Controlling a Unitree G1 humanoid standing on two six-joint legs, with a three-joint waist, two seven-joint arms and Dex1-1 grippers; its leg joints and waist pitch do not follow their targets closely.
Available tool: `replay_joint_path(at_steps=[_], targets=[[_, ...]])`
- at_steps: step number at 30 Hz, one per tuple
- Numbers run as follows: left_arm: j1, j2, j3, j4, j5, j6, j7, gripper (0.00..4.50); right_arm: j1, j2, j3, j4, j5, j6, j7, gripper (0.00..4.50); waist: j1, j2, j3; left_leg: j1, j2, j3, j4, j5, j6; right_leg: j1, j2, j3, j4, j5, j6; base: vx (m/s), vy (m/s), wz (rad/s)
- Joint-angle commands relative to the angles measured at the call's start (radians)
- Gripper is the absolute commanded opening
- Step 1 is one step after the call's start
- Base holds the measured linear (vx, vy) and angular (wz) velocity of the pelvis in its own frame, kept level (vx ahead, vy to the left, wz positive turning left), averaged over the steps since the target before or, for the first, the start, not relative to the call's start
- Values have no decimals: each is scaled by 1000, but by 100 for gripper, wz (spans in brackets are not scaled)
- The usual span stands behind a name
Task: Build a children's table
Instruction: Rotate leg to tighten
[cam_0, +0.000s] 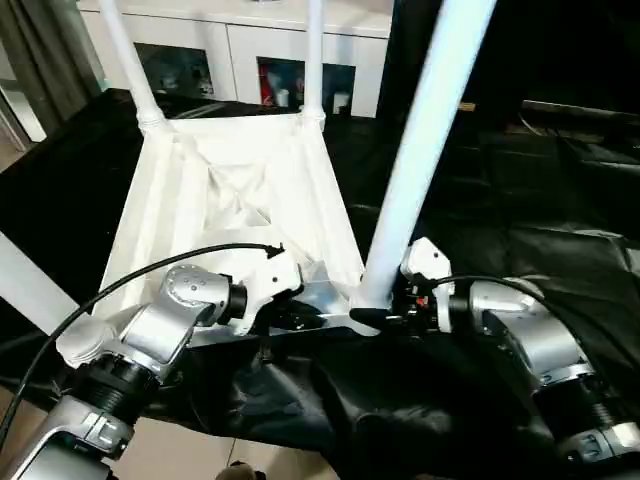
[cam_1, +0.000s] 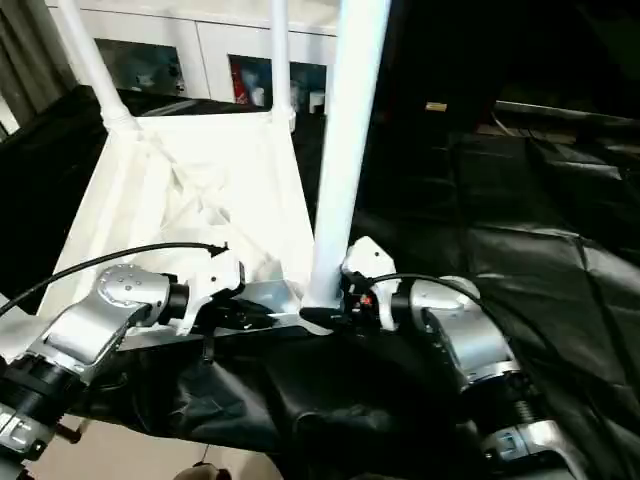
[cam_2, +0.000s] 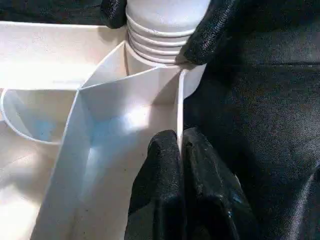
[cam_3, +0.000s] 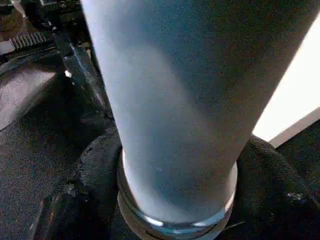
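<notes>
- My left gripper (cam_2: 180, 150) pinches the near rim of the upturned table top (cam_0: 235, 200) on the black-draped table (cam_0: 560, 200).
- My right gripper (cam_0: 385, 300) clamps the near-corner leg (cam_0: 420, 150) at its base, forearm reaching inward.

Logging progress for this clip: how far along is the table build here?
Done: two far legs stand in the upturned tabletop. In hand: the right gripper grips the near-right leg at its threaded base in the corner socket, while the left gripper pinches the rim. Left: seating this leg; the near-left corner can't be judged.
</notes>
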Motion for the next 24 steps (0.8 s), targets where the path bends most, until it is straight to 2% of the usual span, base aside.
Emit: replay_joint_path(at_steps=[1, 2, 4, 7, 8, 9, 10, 11, 13, 14, 16, 17, 19, 20, 23, 24], targets=[[5, -11, 28, 38, 19, 31, 76, 0, 11, 23, -15, 21, 4, 1, -47, 277, 1, -4, -57, 16, 10, -2, -84, -365, -7, 39, -46, 31, -96, -394, -176, 0, 0, 0], [-1, -25, 38, 49, 23, 37, 107, 0, 14, 41, -24, 31, 3, 1, -79, 276, -2, -3, -54, 18, 9, -1, -84, -376, -10, 35, -46, 32, -99, -418, -170, 0, 0, 0], [-16, -51, 54, 68, 30, 48, 158, 0, 14, 77, -44, 53, 3, 6, -145, 275, -5, -5, -53, 17, 6, -4, -85, -392, -16, 36, -48, 30, -104, -471, -150, 0, 0, 0], [-68, -124, 72, 124, 57, 70, 287, 0, 13, 172, -81, 108, -15, 9, -333, 275, -12, -3, -48, 24, 4, -7, -86, -424, -29, 25, -49, 28, -117, -552, -122, 0, 0, 0], [-84, -146, 77, 143, 65, 75, 322, 0, 10, 199, -91, 124, -22, 5, -389, 275, -16, -6, -50, 23, 2, -10, -88, -423, -32, 28, -50, 25, -118, -567, -110, 0, 0, 0], [-109, -178, 85, 172, 75, 82, 375, 0, 0, 243, -111, 158, -30, 5, -485, 275, -17, 0, -52, 23, 1, -10, -90, -416, -36, 28, -50, 23, -121, -564, -106, 0, 0, 0], [-119, -191, 89, 182, 77, 85, 397, 0, -5, 257, -113, 170, -32, 5, -508, 275, -19, -2, -54, 25, 1, -10, -91, -413, -34, 29, -50, 22, -123, -557, -106, 0, 0, 0], [-128, -204, 92, 193, 79, 89, 419, 0, -10, 270, -114, 182, -35, 5, -530, 275, -20, -1, -53, 21, 1, -10, -94, -410, -31, 31, -48, 21, -124, -534, -108, 0, 0, 0], [-180, -279, 109, 251, 88, 105, 522, 0, -51, 349, -106, 258, -65, -12, -649, 275, -21, 6, -50, 25, 1, -9, -95, -430, -32, 25, -46, 21, -128, -529, -115, 0, 0, 0], [-186, -289, 109, 257, 90, 107, 531, 0, -58, 360, -102, 269, -70, -18, -658, 275, -23, 5, -52, 26, 0, -11, -95, -443, -38, 27, -48, 18, -128, -531, -116, 0, 0, 0], [-195, -307, 101, 266, 98, 91, 536, 0, -76, 386, -100, 287, -71, -41, -661, 275, -21, 6, -56, 20, 1, -13, -99, -429, -29, 36, -49, 17, -127, -489, -117, 0, 0, 0], [-197, -312, 98, 267, 99, 87, 533, 0, -82, 396, -105, 287, -54, -44, -640, 309, -18, 7, -58, 22, 2, -9, -100, -416, -21, 34, -48, 20, -127, -447, -126, 0, 0, 0], [-197, -316, 96, 269, 102, 78, 527, 0, -87, 406, -113, 285, -42, -44, -620, 344, -17, 6, -55, 21, 3, -7, -101, -415, -14, 34, -45, 22, -124, -409, -142, 0, 0, 0], [-188, -309, 90, 260, 101, 54, 497, 0, -89, 402, -111, 274, -34, -46, -578, 347, -17, 10, -57, 22, 3, -6, -101, -418, -11, 35, -46, 22, -123, -399, -148, 0, 0, 0], [-169, -289, 85, 243, 93, 16, 445, 0, -89, 372, -95, 259, -38, -60, -522, 380, -20, 7, -58, 12, 2, -7, -103, -396, -8, 45, -48, 22, -119, -380, -149, 0, 0, 0], [-142, -257, 72, 217, 82, -17, 369, 0, -83, 328, -84, 228, -25, -49, -446, 380, -19, 5, -60, 14, 1, -4, -99, -385, 2, 46, -49, 22, -122, -391, -147, 0, 0, 0]])
